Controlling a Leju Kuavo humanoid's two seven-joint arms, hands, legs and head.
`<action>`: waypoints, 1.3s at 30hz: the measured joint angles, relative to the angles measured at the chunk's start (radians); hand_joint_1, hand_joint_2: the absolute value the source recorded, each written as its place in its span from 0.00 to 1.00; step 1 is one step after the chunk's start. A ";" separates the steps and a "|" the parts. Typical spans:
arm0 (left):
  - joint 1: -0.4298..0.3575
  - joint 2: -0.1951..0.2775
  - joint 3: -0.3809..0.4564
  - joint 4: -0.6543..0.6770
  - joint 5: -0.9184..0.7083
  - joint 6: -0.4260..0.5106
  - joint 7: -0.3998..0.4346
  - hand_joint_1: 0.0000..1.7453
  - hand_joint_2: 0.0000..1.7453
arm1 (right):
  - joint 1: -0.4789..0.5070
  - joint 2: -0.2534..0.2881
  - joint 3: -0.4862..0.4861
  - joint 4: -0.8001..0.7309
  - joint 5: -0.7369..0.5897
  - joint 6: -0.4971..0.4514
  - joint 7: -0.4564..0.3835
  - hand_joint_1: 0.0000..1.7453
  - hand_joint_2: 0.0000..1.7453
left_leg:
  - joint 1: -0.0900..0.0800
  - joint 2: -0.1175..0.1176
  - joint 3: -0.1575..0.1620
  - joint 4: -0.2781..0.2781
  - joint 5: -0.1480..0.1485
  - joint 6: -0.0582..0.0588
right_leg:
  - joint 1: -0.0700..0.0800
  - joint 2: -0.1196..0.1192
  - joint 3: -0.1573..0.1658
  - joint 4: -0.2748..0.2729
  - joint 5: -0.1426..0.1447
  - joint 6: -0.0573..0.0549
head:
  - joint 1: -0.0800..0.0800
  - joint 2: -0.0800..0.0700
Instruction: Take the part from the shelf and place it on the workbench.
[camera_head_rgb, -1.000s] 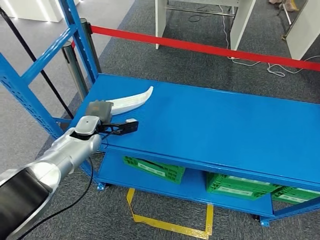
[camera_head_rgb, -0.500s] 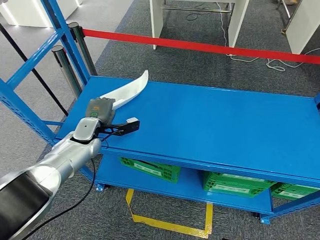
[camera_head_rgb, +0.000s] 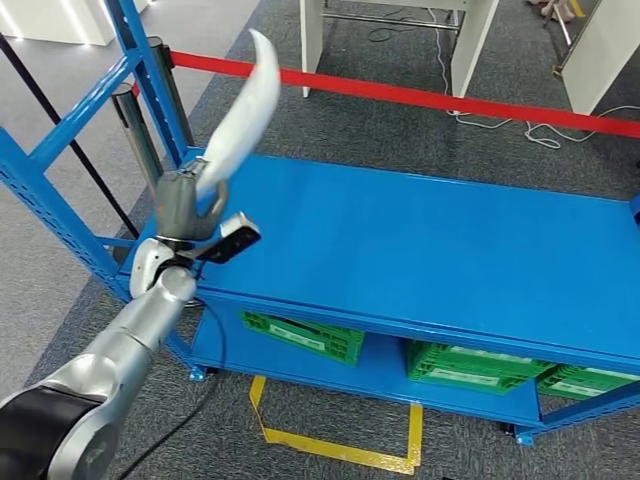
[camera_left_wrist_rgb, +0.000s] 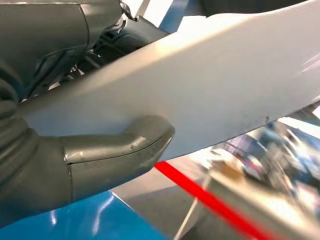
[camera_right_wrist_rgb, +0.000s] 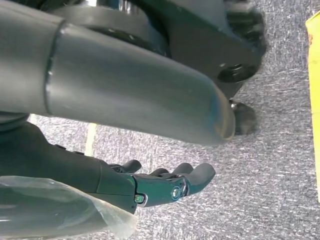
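The part (camera_head_rgb: 243, 105) is a long, curved white piece. My left hand (camera_head_rgb: 183, 204) grips its lower end and holds it up off the blue shelf (camera_head_rgb: 423, 240), over the shelf's left end, with the tip pointing up and away. In the left wrist view the part (camera_left_wrist_rgb: 226, 85) runs across the picture with my grey thumb (camera_left_wrist_rgb: 120, 150) pressed against it. My right hand (camera_right_wrist_rgb: 166, 182) hangs over grey carpet with its dark fingers stretched out and nothing in them.
Blue shelf uprights (camera_head_rgb: 143, 70) and metal posts (camera_head_rgb: 136, 130) stand close to the left of the raised part. Green crates (camera_head_rgb: 309, 338) sit on the lower shelf. A red barrier band (camera_head_rgb: 423, 96) runs behind, with white table legs (camera_head_rgb: 315, 40) beyond it. Yellow tape (camera_head_rgb: 332, 448) marks the floor.
My left hand has lifted the part off the shelf top and swung it from lying nearly flat to standing steeply upward. The view has shifted a little.
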 joint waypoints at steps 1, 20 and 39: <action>0.019 -0.007 0.018 -0.033 0.068 0.000 0.000 1.00 1.00 | 0.001 0.000 0.000 0.000 0.002 -0.002 -0.001 0.00 0.00 | 0.000 0.003 0.000 0.000 0.000 0.001 | 0.000 0.000 -0.030 0.065 -0.026 0.003 | 0.002 0.000; 0.397 0.125 -0.134 -0.848 0.368 0.001 -0.003 1.00 1.00 | -0.002 0.005 0.005 -0.035 0.030 -0.239 -0.264 0.00 0.00 | 0.004 -0.006 -0.061 0.227 -0.116 -0.043 | -0.005 0.002 0.093 -0.151 0.083 -0.038 | -0.007 0.000; 0.518 0.161 -0.214 -1.044 0.357 -0.001 -0.003 1.00 1.00 | -0.026 -0.028 0.110 -0.042 0.133 -0.239 -0.200 0.00 0.00 | -0.010 -0.001 -0.082 0.013 0.073 -0.007 | 0.003 -0.005 0.208 -0.168 -0.010 -0.004 | 0.002 0.000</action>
